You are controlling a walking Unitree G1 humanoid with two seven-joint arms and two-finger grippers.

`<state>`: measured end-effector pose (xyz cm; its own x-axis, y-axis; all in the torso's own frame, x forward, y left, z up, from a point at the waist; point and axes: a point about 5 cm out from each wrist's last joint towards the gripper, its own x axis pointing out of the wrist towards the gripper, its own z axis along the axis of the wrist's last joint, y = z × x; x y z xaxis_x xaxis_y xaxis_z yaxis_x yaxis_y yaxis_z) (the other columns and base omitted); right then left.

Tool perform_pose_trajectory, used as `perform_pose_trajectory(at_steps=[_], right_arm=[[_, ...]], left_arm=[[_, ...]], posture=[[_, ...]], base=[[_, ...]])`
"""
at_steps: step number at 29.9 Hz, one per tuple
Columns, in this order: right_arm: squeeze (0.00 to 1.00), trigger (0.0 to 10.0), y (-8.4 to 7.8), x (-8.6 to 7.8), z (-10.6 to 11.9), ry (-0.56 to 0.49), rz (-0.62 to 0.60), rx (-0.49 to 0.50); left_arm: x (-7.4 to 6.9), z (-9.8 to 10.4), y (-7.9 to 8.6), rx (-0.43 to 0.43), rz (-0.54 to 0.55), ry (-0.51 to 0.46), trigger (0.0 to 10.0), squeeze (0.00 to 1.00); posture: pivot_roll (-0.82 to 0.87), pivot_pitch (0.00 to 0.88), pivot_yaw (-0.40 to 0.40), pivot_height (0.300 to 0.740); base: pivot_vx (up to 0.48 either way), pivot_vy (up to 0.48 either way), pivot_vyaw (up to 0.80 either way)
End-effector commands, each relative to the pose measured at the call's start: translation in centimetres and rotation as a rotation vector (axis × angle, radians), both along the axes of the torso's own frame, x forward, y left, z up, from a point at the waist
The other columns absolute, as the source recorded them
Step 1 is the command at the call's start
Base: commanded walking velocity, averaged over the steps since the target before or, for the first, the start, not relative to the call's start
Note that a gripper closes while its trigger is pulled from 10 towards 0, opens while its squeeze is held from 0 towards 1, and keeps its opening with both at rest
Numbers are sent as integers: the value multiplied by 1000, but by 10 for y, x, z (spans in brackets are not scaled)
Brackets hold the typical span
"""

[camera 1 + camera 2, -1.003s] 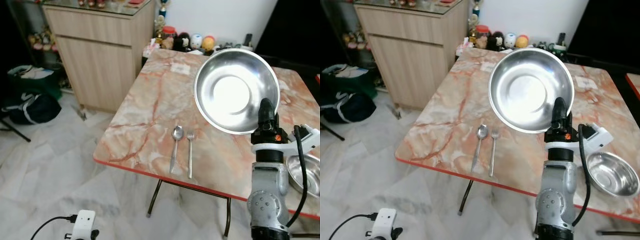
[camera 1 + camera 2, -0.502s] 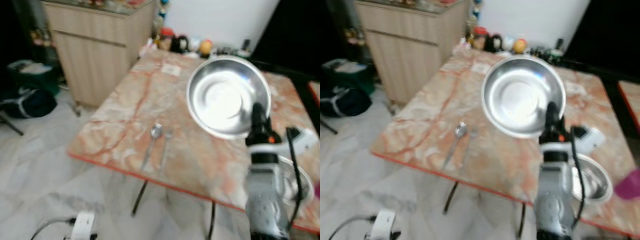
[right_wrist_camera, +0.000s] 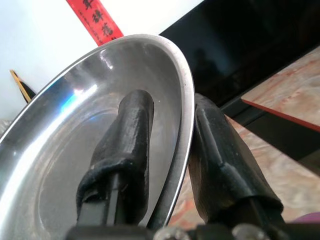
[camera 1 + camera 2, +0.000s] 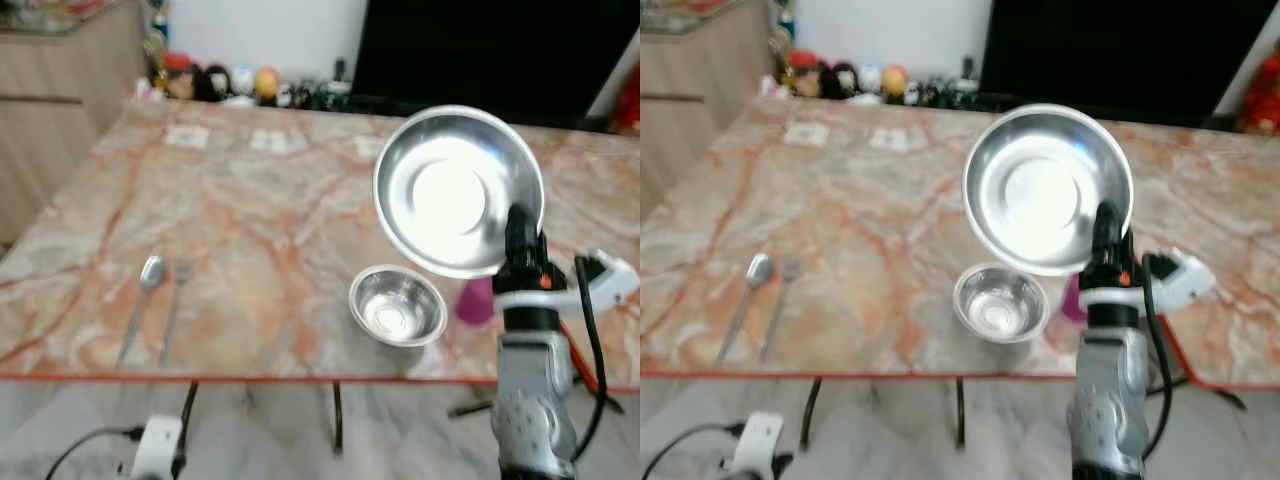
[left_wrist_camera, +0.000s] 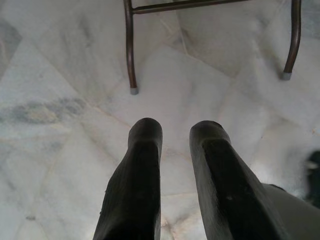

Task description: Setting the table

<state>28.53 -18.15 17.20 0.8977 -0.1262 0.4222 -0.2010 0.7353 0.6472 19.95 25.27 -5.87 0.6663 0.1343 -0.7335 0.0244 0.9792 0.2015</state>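
While my right gripper [image 3: 167,145] clamps the rim of the large steel plate [image 4: 458,190], one finger inside and one outside, I hold it raised and tilted above the marble table [image 4: 270,210]. On the table sit a small steel bowl [image 4: 397,305] near the front edge, and a spoon [image 4: 142,295] and fork [image 4: 172,305] side by side to the left. My left gripper [image 5: 175,135] hangs over the floor, fingers slightly parted and empty.

A home dining corner: a marble-patterned folding table [image 4: 250,230] on a pale tiled floor [image 5: 75,125], a wooden cabinet [image 4: 50,110] at far left, small figurines [image 4: 215,82] lined along the far wall.
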Motion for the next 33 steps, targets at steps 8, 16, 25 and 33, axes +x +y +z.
perform_pose_trajectory(at_steps=[8,16,25,33], right_arm=[[0,10000,-2,-4,2,-23,-31,24],[0,10000,-2,2,-8,-8,-59,45],[0,10000,5,3,-13,-11,-69,72],[0,10000,-4,8,-13,-26,-100,85]], left_arm=[[-6,-6,-8,-6,-34,37,10000,0],[-5,-6,-8,4,-63,44,10000,0],[-2,-1,1,27,-79,42,10000,0],[5,2,-2,27,-83,30,10000,0]], posture=[[148,0,-43,740],[192,0,-12,740],[201,0,31,740],[176,0,12,740]], base=[[0,-342,0],[0,-367,0],[0,-375,0],[0,-373,0]])
